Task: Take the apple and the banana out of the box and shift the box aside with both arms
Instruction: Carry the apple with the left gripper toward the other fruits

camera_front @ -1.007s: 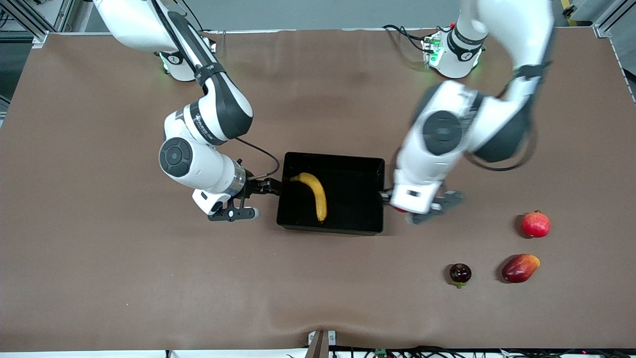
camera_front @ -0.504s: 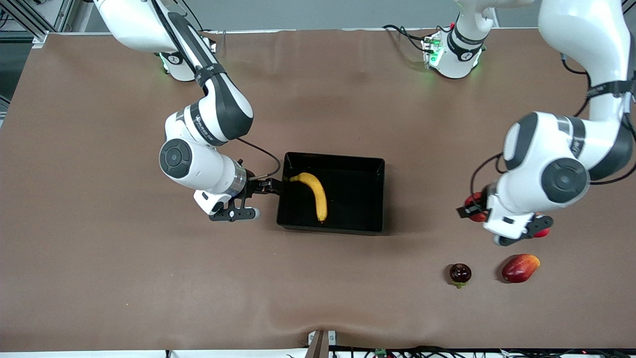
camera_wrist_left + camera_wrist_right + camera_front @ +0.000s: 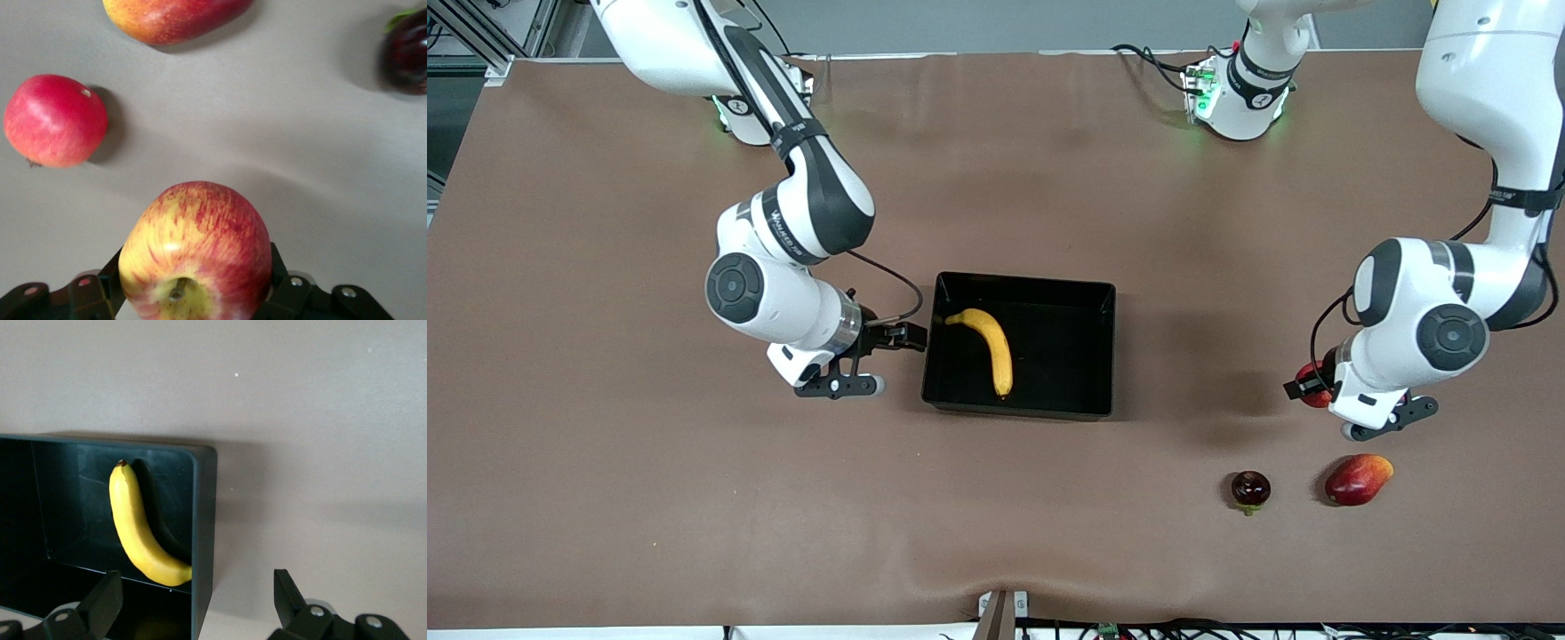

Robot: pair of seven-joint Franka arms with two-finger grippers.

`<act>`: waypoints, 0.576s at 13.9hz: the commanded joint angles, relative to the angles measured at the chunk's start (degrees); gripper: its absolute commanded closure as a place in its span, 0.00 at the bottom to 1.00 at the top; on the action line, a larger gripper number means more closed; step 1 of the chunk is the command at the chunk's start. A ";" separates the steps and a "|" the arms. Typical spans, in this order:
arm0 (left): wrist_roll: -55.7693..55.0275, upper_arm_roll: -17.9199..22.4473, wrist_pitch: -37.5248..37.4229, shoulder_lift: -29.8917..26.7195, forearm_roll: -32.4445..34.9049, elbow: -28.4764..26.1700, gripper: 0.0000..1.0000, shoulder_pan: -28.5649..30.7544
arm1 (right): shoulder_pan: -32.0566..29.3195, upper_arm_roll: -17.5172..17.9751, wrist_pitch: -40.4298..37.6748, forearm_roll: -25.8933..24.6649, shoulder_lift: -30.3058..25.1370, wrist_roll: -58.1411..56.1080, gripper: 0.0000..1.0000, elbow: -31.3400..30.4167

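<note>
The yellow banana lies in the black tray mid-table; it also shows in the right wrist view. My right gripper is open and empty at the tray's end wall, which shows between its fingers. My left gripper is shut on the red and yellow apple and holds it above the table, close to the pomegranate. In the front view only a red edge of the apple shows under the arm.
A red-orange mango and a small dark purple fruit lie nearer the front camera, toward the left arm's end. The left arm hides the pomegranate in the front view.
My left arm has swung from beside the tray toward its own end of the table, carrying the apple. My right gripper has drawn back slightly from the tray's wall.
</note>
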 commanded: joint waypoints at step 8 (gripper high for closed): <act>6.64 -0.17 9.15 8.65 3.48 4.86 1.00 3.67 | -5.28 0.26 -2.73 1.00 -1.77 -0.50 0.00 -0.20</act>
